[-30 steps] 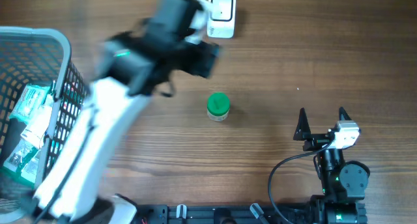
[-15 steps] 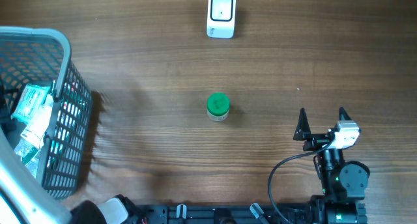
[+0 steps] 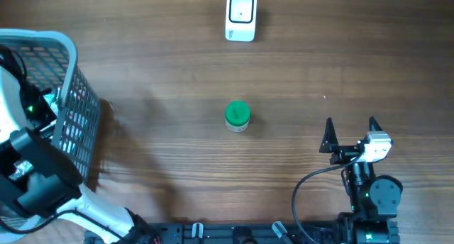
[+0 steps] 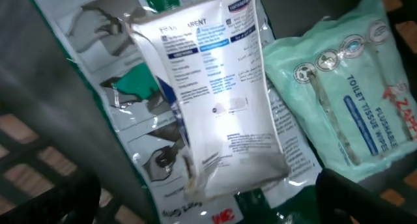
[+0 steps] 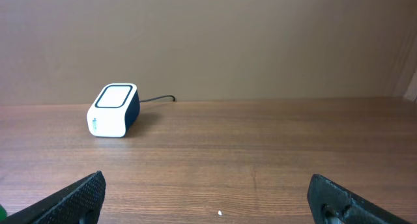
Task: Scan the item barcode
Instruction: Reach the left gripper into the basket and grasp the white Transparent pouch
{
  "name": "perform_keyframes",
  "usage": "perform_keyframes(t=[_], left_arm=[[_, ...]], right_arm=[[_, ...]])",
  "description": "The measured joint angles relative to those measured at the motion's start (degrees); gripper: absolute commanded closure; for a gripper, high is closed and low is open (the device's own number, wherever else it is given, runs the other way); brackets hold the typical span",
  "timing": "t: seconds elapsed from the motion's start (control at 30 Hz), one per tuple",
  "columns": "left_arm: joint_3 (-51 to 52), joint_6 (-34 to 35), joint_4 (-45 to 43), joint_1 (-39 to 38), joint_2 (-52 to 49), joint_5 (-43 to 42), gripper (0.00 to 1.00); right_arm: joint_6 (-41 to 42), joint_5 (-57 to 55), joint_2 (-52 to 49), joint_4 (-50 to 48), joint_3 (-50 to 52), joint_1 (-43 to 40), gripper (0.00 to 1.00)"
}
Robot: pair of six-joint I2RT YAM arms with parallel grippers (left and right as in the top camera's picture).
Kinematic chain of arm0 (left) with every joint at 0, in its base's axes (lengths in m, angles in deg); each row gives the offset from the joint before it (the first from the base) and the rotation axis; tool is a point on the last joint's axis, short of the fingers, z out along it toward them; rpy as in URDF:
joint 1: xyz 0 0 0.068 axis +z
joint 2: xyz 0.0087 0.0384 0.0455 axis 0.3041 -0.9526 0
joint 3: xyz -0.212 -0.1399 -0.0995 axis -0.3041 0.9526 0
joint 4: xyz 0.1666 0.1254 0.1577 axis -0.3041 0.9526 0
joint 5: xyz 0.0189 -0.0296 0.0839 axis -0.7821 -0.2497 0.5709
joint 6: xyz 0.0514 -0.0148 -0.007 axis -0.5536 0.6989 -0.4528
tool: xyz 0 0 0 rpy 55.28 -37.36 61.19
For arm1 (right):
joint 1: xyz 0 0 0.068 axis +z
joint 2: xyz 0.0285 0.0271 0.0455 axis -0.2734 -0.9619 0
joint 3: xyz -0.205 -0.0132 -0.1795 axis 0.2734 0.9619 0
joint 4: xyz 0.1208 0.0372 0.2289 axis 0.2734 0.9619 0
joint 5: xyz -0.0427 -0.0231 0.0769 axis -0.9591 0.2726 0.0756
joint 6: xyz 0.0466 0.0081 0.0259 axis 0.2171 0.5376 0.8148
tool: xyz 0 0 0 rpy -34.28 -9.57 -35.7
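My left pincer (image 4: 215,196), jaws wide, hovers in the basket (image 3: 71,109) at the bench's (image 3: 319,67) left edge, the pouch (image 4: 215,100) directly beneath, its length crossing the gap; right pincer (image 3: 350,127), also wide, far off.

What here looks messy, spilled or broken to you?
Nothing looks spilled or broken. The only untidy spot is the basket, where a white pouch lies slanted on top of other packets, beside a green wipes pack. The green-lidded jar stands upright, and the scanner sits undisturbed.
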State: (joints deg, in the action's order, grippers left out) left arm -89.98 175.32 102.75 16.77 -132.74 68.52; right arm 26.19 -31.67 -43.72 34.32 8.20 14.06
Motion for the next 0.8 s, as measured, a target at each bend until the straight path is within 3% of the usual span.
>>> perform_keyframes(t=[0.2, 0.27, 0.3, 0.5, 0.67, 0.8], left_arm=[[8.6, 2.5, -10.5, 0.0, -1.7, -0.1, 0.03], [11.1, 2.7, -12.0, 0.0, -1.9, 0.0, 0.15], [11.6, 2.9, -12.2, 0.0, -1.9, 0.2, 0.27], [11.8, 3.5, -11.9, 0.0, -1.9, 1.3, 0.53], [11.9, 2.3, -11.3, 0.0, -1.6, 2.3, 0.59], [12.4, 0.2, -10.9, 0.0, 7.0, 4.4, 0.67]], right_arm=[[0.0, 0.0, 0.0, 0.0, 0.0, 0.0, 0.00], [0.0, 0.0, 0.0, 0.0, 0.0, 0.0, 0.00], [0.0, 0.0, 0.0, 0.0, 0.0, 0.0, 0.00], [0.0, 0.0, 0.0, 0.0, 0.0, 0.0, 0.00], [0.0, 0.0, 0.0, 0.0, 0.0, 0.0, 0.00], [0.0, 0.0, 0.0, 0.0, 0.0, 0.0, 0.00]])
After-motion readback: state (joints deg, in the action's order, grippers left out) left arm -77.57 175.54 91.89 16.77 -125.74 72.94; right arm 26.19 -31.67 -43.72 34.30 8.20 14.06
